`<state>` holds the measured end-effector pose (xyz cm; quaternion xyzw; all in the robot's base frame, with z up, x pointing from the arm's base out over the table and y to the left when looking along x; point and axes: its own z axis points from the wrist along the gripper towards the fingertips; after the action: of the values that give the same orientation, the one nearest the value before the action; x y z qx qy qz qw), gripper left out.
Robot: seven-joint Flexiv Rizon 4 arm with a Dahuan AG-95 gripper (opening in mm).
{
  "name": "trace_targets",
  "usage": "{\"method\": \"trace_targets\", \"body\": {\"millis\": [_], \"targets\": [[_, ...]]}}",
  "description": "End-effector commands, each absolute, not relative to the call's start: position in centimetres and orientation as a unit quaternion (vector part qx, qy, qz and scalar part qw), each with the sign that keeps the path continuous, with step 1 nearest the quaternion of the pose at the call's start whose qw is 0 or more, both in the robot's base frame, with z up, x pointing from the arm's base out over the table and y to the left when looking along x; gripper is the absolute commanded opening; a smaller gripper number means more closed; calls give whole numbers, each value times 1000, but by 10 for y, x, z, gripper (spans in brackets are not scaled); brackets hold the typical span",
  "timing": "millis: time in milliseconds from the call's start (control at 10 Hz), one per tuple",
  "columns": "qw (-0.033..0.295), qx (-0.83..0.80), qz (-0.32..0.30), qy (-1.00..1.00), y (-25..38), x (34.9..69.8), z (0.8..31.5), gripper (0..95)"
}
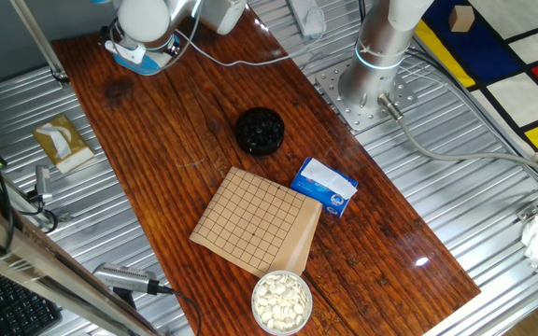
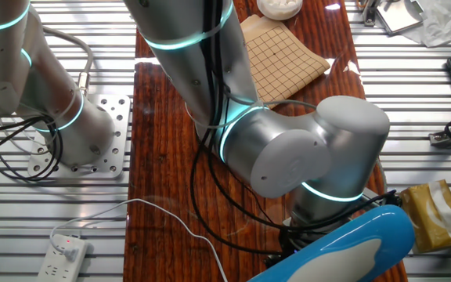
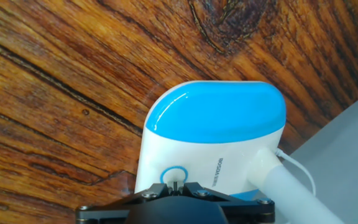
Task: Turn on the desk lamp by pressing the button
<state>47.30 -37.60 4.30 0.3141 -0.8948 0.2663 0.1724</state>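
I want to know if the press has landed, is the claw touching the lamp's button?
Cannot tell. In the hand view the claw sits right at the desk lamp button ring, but its tip hides any contact or gap.

One fixed view looks down steeply from high above the near end of the table (image 1: 157,131), taking in its whole length, with the arm base (image 1: 374,56) at far right and the lamp (image 1: 143,42) at the far left end. The other fixed view looks from the opposite end, lower and much closer, so the arm (image 2: 288,149) fills the middle and the lamp (image 2: 343,247) sits at its bottom edge. Both share the board (image 1: 255,222) and the bowl (image 1: 281,301). The hand view looks down at a slant from just above the lamp base (image 3: 213,140).
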Motion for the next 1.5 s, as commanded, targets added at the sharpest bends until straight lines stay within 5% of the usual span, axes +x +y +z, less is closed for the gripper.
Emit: {"method": "trace_targets", "body": {"millis": [100,1500], "targets": [[171,314,267,-895,-376,474,43,0],[171,306,270,-897,-372,479,32,0]]}}
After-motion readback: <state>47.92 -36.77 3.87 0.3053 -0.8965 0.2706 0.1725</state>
